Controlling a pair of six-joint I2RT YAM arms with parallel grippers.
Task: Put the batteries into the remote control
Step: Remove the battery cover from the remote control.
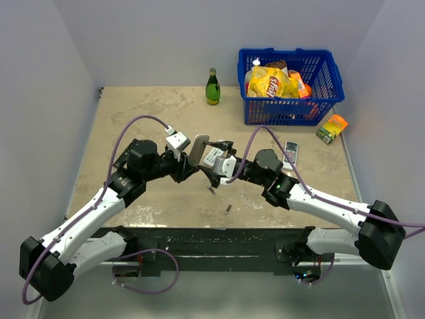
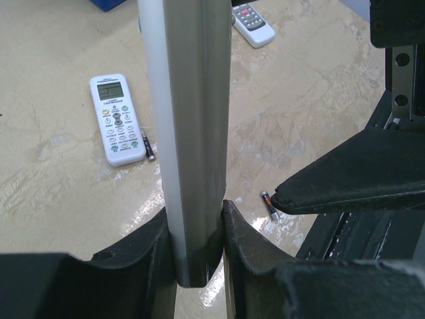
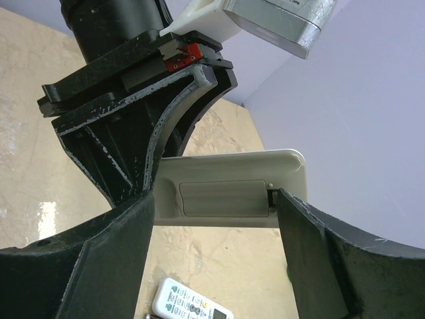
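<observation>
Top external view is showing both arms meeting over the middle of the table [image 1: 133,126], the left gripper [image 1: 192,159] holding the remote control [image 1: 198,149] upright above the surface and two batteries [image 1: 211,191] lying loose just below it in frame. Left wrist view is adding the grip itself: its fingers [image 2: 242,232] are pinching the remote's lower end edge-on, closed firmly on it. Right wrist view alone is presenting the grey back, with the battery cover [image 3: 224,197] sitting shut. The right gripper [image 3: 214,197] is standing wide apart and holding nothing, one fingertip [image 3: 292,206] meeting the cover's right end. A white remote [image 2: 117,119] is lying flat at left wrist view's upper left, while a green bottle [image 1: 212,87], a blue basket [image 1: 265,109] and a carton [image 1: 332,128] are occupying the upper right of the top view
</observation>
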